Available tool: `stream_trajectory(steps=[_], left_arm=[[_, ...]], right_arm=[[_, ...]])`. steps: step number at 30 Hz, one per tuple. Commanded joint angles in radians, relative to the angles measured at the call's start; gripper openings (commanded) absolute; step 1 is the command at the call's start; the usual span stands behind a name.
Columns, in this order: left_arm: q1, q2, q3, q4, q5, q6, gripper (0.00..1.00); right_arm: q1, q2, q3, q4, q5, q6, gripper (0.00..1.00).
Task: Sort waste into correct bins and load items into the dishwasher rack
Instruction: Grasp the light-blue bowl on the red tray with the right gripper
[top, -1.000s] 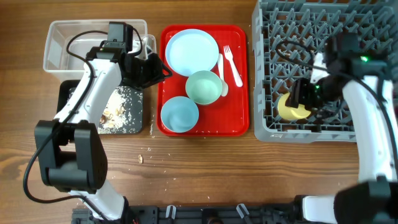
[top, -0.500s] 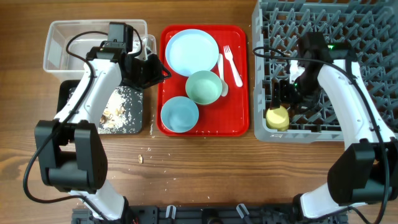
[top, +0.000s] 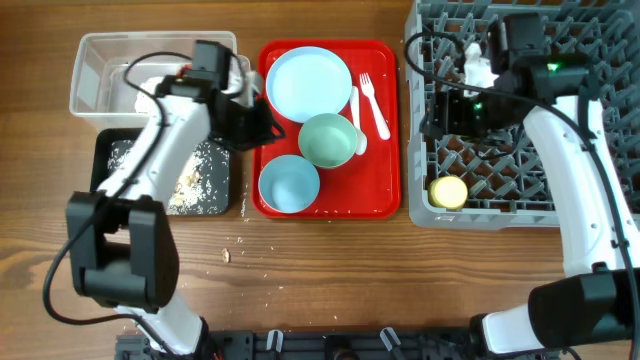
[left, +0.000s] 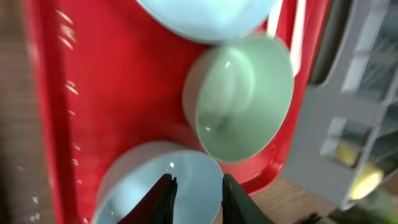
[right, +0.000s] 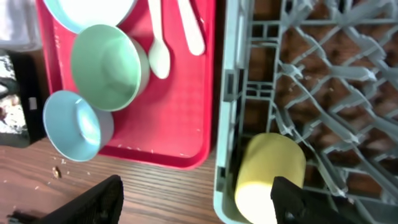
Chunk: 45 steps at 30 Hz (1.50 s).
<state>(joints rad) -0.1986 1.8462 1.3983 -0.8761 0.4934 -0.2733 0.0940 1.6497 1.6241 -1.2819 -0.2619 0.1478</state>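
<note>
Right tool (right: 196, 183) gapes wide, empty; left tool (left: 197, 180) narrowly apart; yellow cup (right: 268, 168) cropped.

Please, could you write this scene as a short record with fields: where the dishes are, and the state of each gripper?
red tray: holds plate, green bowl, blue bowl, fork, spoon
rack: yellow cup lies inside, near a corner
black tray: holds crumbs
left gripper: slightly open, empty, near the blue bowl
right gripper: wide open, empty, above the rack
</note>
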Motion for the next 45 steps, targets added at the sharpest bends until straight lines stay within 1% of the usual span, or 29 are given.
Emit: stream_trajectory(steps=[1,3,4,6,10,12,14,15,18,22,26,30,32,33,34,36,37,39,40,41,44,45], left_arm=[[-0.126,-0.023,0.014,-0.035,-0.189,0.034,0.28],[-0.19,-0.023,0.014,-0.038,-0.232,0.033,0.29],[-0.214,-0.023,0.014,-0.036,-0.259,0.011,0.29],[-0.218,-0.023,0.015,-0.034,-0.286,-0.036,0.28],[-0.172,-0.036,0.016,-0.047,-0.297,-0.049,0.23],[-0.149,-0.064,0.016,-0.071,-0.356,-0.049,0.23],[-0.127,-0.109,0.016,-0.097,-0.428,-0.048,0.24],[-0.114,-0.135,0.016,-0.106,-0.464,-0.045,0.26],[-0.064,-0.197,0.016,-0.113,-0.519,-0.044,0.31],[0.029,-0.224,0.016,-0.116,-0.521,-0.023,0.32],[0.117,-0.224,0.016,-0.115,-0.521,-0.023,0.32],[0.193,-0.224,0.016,-0.117,-0.52,-0.023,0.37],[0.217,-0.224,0.016,-0.117,-0.52,-0.023,0.43],[0.224,-0.224,0.016,-0.116,-0.52,-0.023,0.48],[0.229,-0.224,0.016,-0.116,-0.521,-0.023,0.55],[0.23,-0.224,0.016,-0.116,-0.521,-0.023,0.67],[0.23,-0.224,0.016,-0.116,-0.521,-0.023,0.74],[0.23,-0.224,0.016,-0.116,-0.521,-0.023,0.86],[0.23,-0.224,0.016,-0.116,-0.521,-0.023,0.98],[0.23,-0.224,0.016,-0.117,-0.521,-0.023,1.0],[0.23,-0.224,0.016,-0.117,-0.521,-0.023,1.0],[0.23,-0.224,0.016,-0.116,-0.521,-0.023,1.0]], right_arm=[[-0.002,-0.01,0.018,0.018,-0.031,-0.006,0.78],[-0.001,-0.01,0.018,0.017,-0.049,-0.006,0.78],[0.0,-0.008,0.016,0.026,-0.089,-0.006,0.78],[0.021,-0.006,0.005,0.066,-0.133,0.002,0.78],[0.127,-0.002,-0.053,0.18,-0.13,0.098,0.77],[0.217,-0.002,-0.103,0.263,-0.097,0.189,0.76],[0.289,-0.001,-0.143,0.317,-0.036,0.273,0.76],[0.332,0.005,-0.167,0.342,-0.003,0.317,0.76],[0.412,0.033,-0.215,0.386,0.019,0.37,0.76],[0.498,0.137,-0.241,0.428,0.011,0.406,0.69],[0.544,0.274,-0.241,0.481,-0.071,0.413,0.61],[0.547,0.368,-0.241,0.492,-0.139,0.413,0.52],[0.536,0.373,-0.241,0.493,-0.144,0.413,0.43],[0.535,0.373,-0.241,0.496,-0.143,0.413,0.32],[0.535,0.373,-0.241,0.497,-0.143,0.413,0.24],[0.535,0.373,-0.241,0.496,-0.143,0.413,0.06],[0.535,0.373,-0.241,0.496,-0.143,0.418,0.04],[0.535,0.373,-0.241,0.491,-0.144,0.428,0.04],[0.535,0.371,-0.24,0.491,-0.144,0.428,0.04],[0.535,0.368,-0.24,0.493,-0.144,0.427,0.05],[0.535,0.33,-0.224,0.483,-0.144,0.364,0.04],[0.535,0.286,-0.211,0.453,-0.143,0.328,0.04]])
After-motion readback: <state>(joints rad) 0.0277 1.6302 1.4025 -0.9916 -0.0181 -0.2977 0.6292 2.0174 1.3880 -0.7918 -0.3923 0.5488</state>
